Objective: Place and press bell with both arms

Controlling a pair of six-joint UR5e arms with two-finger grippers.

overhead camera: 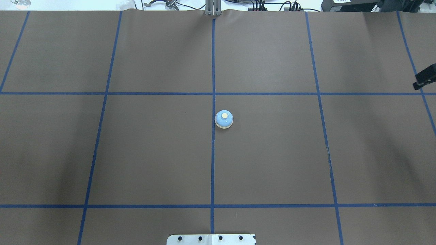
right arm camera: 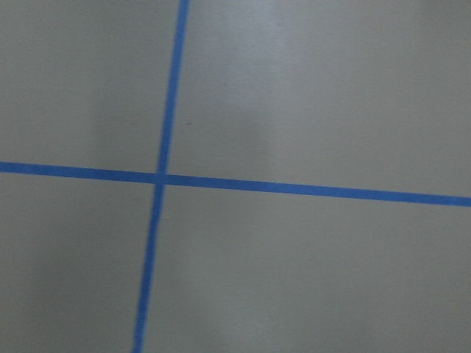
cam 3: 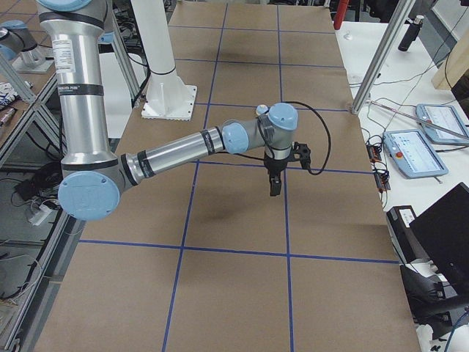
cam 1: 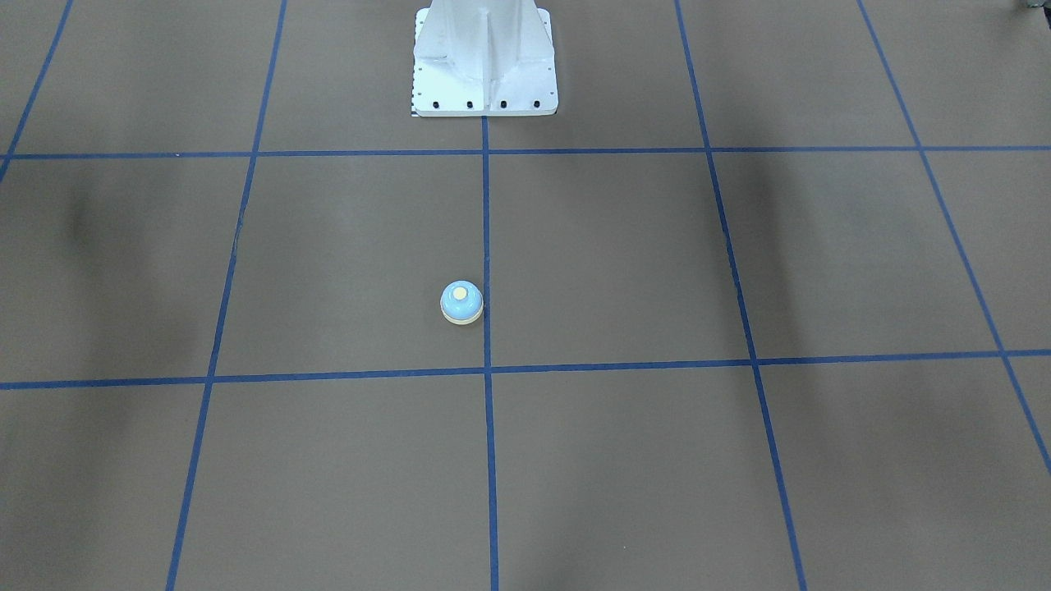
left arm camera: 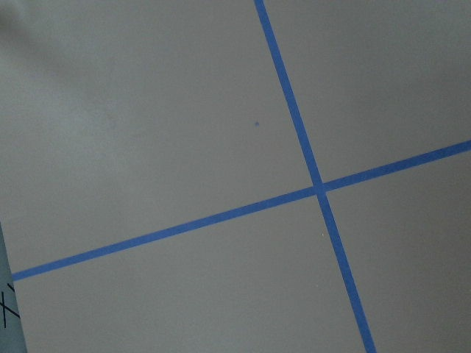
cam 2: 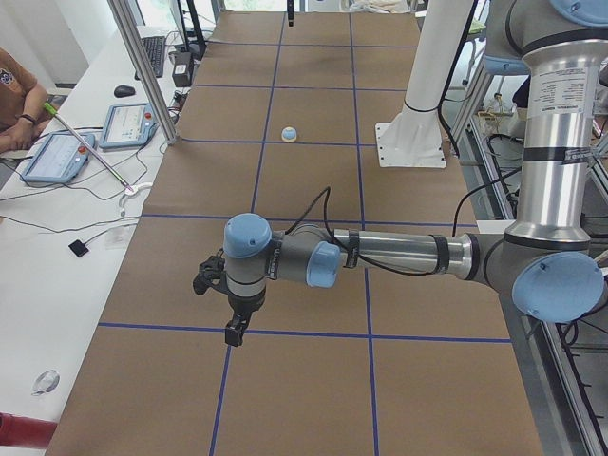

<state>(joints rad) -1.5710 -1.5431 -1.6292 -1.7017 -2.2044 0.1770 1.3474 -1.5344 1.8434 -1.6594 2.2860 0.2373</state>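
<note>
The light-blue bell (cam 1: 461,302) with its cream button stands upright alone near the table's middle, just beside the centre tape line; it also shows in the overhead view (overhead camera: 224,119) and, small, in the exterior left view (cam 2: 292,134). My left gripper (cam 2: 233,332) hangs fingers down over the brown table far from the bell, and I cannot tell whether it is open or shut. My right gripper (cam 3: 275,187) hangs fingers down over the other end of the table. Only a black tip of the right gripper (overhead camera: 422,79) shows at the overhead view's right edge, its state unclear. Both wrist views show only tape lines.
The white bolted pedestal (cam 1: 484,66) stands at the robot's side of the table. Blue tape (overhead camera: 213,153) divides the brown surface into squares. Aluminium posts (cam 2: 142,66) and tablets (cam 2: 57,157) line the operators' white bench. A person's arm (cam 2: 19,104) shows there.
</note>
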